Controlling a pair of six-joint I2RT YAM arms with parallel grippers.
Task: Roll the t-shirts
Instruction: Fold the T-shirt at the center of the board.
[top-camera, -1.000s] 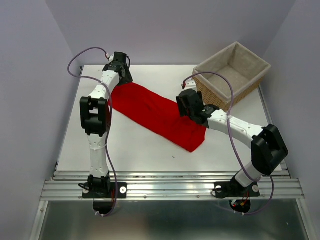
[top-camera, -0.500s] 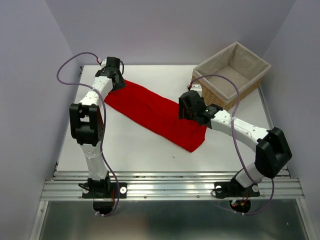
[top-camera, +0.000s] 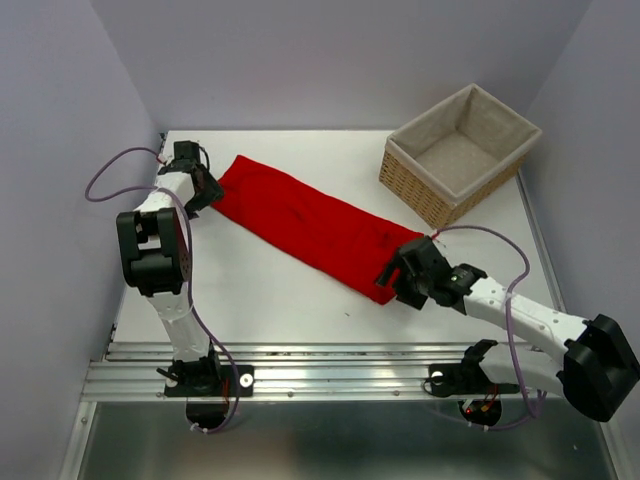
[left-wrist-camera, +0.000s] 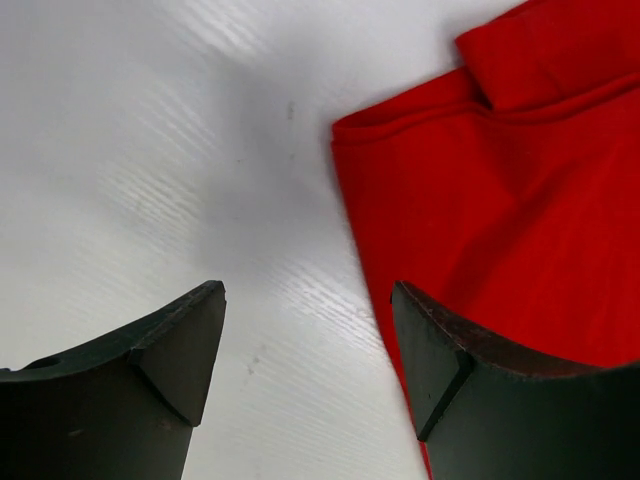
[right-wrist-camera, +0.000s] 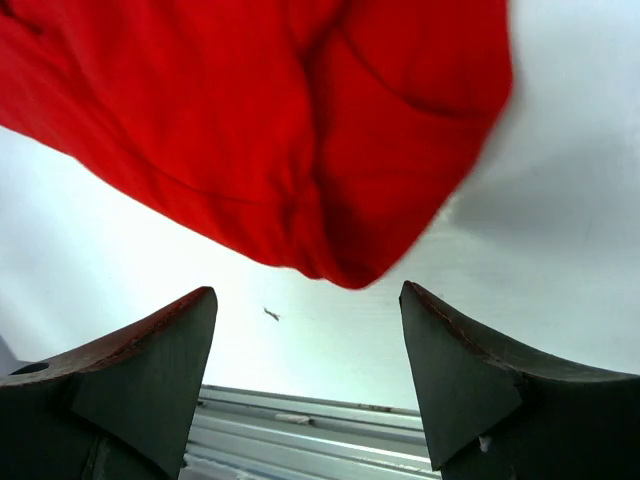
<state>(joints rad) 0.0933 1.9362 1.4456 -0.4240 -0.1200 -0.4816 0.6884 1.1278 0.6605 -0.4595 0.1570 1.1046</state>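
The red t-shirt (top-camera: 310, 225) lies flat on the white table as a long folded strip, running diagonally from far left to near right. My left gripper (top-camera: 203, 188) hovers at its far-left end. In the left wrist view this gripper (left-wrist-camera: 308, 300) is open over bare table, and the t-shirt (left-wrist-camera: 500, 190) edge passes under its right finger (left-wrist-camera: 455, 375). My right gripper (top-camera: 392, 277) is at the strip's near-right end. It (right-wrist-camera: 308, 300) is open and empty, with the t-shirt (right-wrist-camera: 280, 120) tip just beyond the fingertips.
A wicker basket (top-camera: 432, 198) with a grey cloth lining stands at the far right of the table, nothing in it. Metal rails (top-camera: 340, 365) run along the table's near edge, close behind the right gripper. Grey walls close in on both sides.
The left arm swung left, off the shirt's far end toward the table's left edge. The right arm drew back from the shirt's right edge to its near tip, and its jaws opened wider.
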